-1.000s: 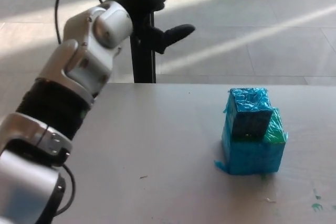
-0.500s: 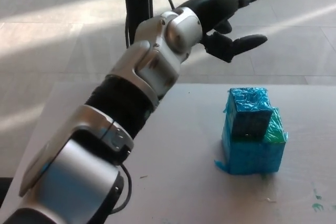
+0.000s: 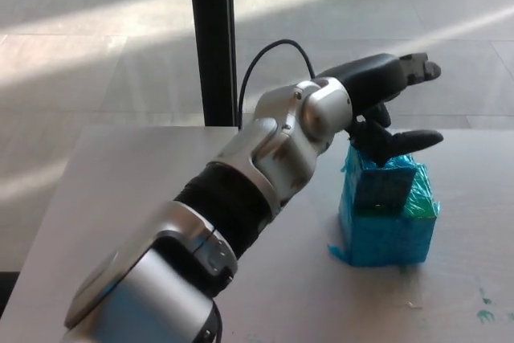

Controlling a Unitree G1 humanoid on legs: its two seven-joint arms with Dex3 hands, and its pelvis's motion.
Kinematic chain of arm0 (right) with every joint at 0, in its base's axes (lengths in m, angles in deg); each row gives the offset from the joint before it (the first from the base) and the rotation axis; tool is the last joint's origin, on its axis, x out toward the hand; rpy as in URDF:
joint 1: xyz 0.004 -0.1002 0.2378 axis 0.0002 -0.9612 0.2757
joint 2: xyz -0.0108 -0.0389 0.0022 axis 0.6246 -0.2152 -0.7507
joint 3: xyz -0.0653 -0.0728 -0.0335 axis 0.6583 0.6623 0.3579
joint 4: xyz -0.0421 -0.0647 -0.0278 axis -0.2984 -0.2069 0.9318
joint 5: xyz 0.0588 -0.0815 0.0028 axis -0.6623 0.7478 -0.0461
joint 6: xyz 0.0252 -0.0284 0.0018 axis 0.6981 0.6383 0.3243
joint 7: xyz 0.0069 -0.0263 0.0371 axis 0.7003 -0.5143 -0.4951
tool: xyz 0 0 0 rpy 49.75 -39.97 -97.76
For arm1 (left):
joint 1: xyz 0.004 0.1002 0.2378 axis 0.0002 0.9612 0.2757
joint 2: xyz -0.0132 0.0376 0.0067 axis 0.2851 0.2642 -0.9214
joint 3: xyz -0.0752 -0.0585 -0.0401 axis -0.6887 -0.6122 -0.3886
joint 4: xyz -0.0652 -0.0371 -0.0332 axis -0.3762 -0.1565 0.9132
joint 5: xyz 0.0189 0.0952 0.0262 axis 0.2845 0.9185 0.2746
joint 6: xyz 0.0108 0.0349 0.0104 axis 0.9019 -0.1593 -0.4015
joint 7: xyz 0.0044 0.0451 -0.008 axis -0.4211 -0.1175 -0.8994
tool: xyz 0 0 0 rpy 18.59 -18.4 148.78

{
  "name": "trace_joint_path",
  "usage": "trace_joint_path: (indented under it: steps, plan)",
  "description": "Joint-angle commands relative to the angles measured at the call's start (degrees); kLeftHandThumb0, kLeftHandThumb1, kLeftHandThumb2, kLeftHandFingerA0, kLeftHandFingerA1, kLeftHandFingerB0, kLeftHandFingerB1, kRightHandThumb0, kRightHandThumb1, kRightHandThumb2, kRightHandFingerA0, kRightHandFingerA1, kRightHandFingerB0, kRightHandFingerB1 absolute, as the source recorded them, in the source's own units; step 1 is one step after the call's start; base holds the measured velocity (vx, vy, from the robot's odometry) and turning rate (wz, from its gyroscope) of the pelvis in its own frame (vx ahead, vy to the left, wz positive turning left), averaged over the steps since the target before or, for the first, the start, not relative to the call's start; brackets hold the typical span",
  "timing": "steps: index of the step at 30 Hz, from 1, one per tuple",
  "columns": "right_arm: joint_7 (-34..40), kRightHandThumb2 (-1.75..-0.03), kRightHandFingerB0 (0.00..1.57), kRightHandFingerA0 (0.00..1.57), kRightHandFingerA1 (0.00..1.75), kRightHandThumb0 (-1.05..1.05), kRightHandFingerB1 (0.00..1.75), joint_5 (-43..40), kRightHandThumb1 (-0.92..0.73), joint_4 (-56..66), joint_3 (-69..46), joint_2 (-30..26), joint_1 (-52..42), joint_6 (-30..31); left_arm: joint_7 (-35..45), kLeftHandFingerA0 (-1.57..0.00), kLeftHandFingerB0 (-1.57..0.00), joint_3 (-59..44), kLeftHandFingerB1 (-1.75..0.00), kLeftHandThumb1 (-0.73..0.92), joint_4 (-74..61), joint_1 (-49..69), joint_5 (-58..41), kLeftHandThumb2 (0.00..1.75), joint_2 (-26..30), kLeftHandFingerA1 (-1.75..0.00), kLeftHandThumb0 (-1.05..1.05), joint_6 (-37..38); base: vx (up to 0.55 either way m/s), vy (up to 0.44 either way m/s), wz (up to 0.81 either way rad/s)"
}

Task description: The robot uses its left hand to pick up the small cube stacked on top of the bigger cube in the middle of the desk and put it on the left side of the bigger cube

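Reaching over the bench [image 3: 120, 174], the left hand [image 3: 385, 110] hovers just above the small cube [image 3: 384, 186] with its fingers [image 3: 409, 140] spread wide and holding nothing, while that cube sits on top of the bigger cube [image 3: 385, 234] near the middle of the bench; the right hand is out of sight. Wrapped in crinkled, glossy blue-green tape, the small cube looks light and stiff but probably a little slick, so a pinch across two opposite side faces seems the safest hold. No brand, label or readable writing shows on either cube.
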Motion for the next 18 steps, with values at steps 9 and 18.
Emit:
trace_joint_path:
  steps: [9,18]
  plan:
    - [-0.4,-0.60,0.45,0.50,0.65,-0.49,0.42,-0.4,-0.68,-0.8,0.0,-1.2,1.0,-1.1,2.3,0.00,-0.09,11.7,-0.34,0.58,0.0,1.7,8.8,1.07,0.8,-0.44,-0.98,1.4,0.00,0.000,0.00]
    - [0.3,-0.60,0.50,0.53,0.65,-0.44,0.41,-1.0,-0.67,-1.1,-0.5,-0.7,1.8,-0.3,4.0,-0.01,-0.09,19.5,-0.35,0.74,1.2,2.0,14.6,0.65,0.5,-0.45,-1.05,0.0,0.00,0.000,0.00]
